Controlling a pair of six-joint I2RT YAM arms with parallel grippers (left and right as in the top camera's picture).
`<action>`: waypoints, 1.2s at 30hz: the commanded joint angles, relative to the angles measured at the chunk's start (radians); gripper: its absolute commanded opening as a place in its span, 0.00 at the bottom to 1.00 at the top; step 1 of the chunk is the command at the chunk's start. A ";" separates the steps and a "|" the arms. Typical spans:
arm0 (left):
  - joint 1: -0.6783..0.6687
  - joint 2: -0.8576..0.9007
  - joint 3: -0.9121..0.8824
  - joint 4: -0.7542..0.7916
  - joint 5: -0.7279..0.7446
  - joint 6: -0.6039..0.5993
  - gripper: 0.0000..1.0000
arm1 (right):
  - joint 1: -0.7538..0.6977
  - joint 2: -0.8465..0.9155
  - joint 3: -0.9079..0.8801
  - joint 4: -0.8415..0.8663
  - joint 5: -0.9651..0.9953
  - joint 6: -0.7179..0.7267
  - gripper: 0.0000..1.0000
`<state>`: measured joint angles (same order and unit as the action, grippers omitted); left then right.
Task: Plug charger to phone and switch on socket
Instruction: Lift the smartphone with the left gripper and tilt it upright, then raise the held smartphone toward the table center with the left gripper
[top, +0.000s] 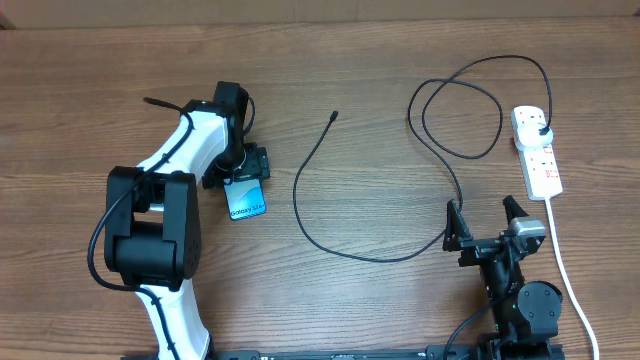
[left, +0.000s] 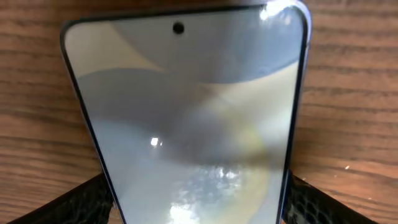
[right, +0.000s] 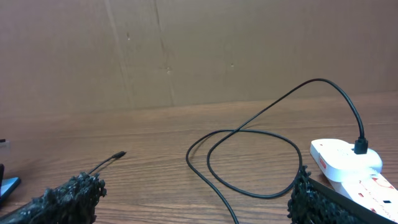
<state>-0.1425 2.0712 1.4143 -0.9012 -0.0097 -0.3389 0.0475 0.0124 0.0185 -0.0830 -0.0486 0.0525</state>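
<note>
Where the left end effector (top: 243, 172) straddled the phone (top: 247, 200) on the table (top: 380, 60), its fingers (left: 74, 205) sat at both long edges; clamped or not, unclear. Charger (top: 297, 195) looped mid-table, tip lying free, plug in the socket (top: 541, 165) far right. Right end effector (top: 484, 218) beside the socket, fingers wide apart, empty.

Between the rough matt pads (left: 68, 208) of the left gripper (left: 199, 199), smooth glossy glass is shown on the phone (left: 186, 112). Beyond the fingers of the right gripper (right: 198, 180), matt wood grain is seen on the table (right: 155, 130), and smooth white plastic on the socket (right: 345, 158).
</note>
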 joint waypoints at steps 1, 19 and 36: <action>0.005 0.055 -0.038 0.042 0.029 -0.010 0.84 | -0.003 -0.010 -0.011 0.003 -0.005 0.002 1.00; 0.005 0.055 0.144 -0.130 0.037 -0.009 0.76 | -0.003 -0.010 -0.011 0.003 -0.005 0.002 1.00; 0.004 0.054 0.505 -0.337 0.422 -0.005 0.76 | -0.003 -0.010 -0.011 0.003 -0.006 0.002 1.00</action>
<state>-0.1425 2.1304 1.8507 -1.2278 0.2062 -0.3416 0.0471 0.0124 0.0185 -0.0834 -0.0486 0.0525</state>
